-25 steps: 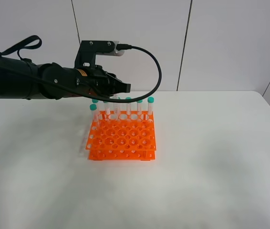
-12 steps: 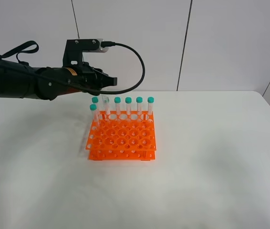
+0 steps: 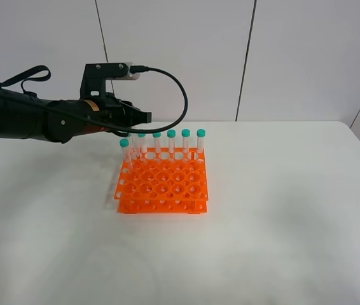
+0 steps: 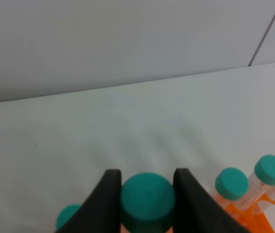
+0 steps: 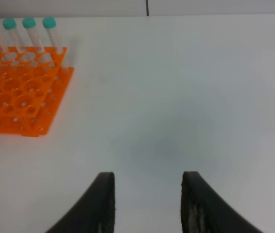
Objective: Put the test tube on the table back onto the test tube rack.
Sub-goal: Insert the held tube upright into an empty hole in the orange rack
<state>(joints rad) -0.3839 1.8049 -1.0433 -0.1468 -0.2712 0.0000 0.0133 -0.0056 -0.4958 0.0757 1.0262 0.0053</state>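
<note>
The orange test tube rack stands on the white table with several teal-capped tubes upright along its back row. My left gripper hovers over the back left of the rack. In the left wrist view its two black fingers press on both sides of the teal cap of the test tube, whose body is hidden below the frame. That tube hangs from the gripper. My right gripper is open and empty above bare table, right of the rack.
Other capped tubes stand next to the held one; one more sits in the second row at the rack's left. A black cable loops over the left arm. White wall panels stand behind the table.
My left gripper has drawn back to the left along the rack's back row and dropped slightly. The tube it holds has moved left with it.
</note>
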